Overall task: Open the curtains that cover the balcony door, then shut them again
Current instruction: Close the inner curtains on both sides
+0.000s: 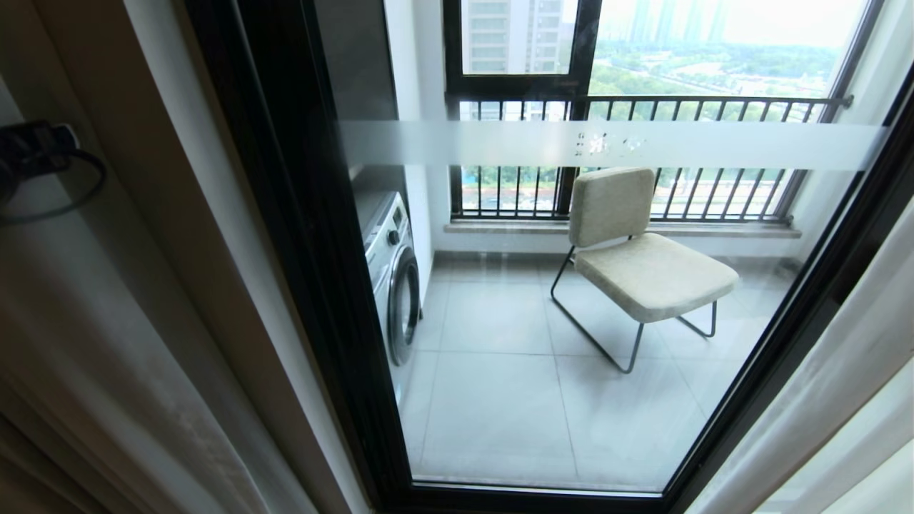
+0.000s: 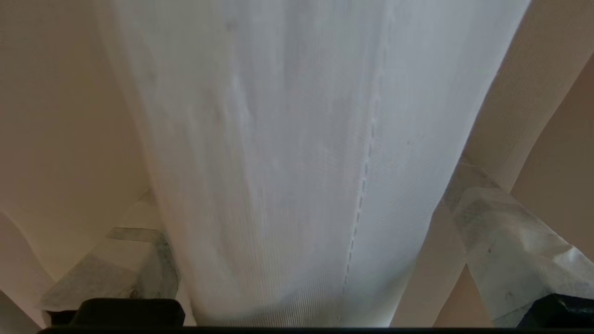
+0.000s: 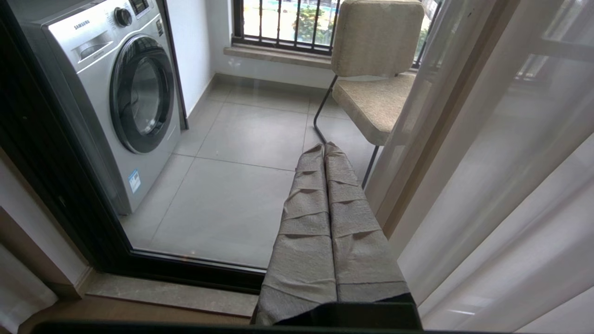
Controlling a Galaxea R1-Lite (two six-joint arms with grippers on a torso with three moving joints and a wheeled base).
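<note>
A: Listing item one: curtains (image 1: 86,371), gathered down the left side of the head view, with a white sheer (image 1: 842,371) bunched along the right edge. Balcony door (image 1: 500,400) uncovered at centre frame.

B: Noted. Handling?

A: Soft and limp, no stiffness. Beige drape (image 2: 529,93) ribbed, judged heavy enough to drag. Sheer light, probably slippery, liable to snag. Best taken at a leading-edge fold near the stitched hem, several pleats together.

B: Claws?

A: Left gripper (image 2: 306,208): wrapped fingers (image 2: 492,232) spread wide, sheer fold (image 2: 278,139) hanging between them, not pinched. Right gripper (image 3: 325,153): wrapped fingers pressed together, holding nothing, pointed toward the glass.

B: Stage?

A: Opening judged done. Closing pull pending, wanting a firm pinch first.
</note>
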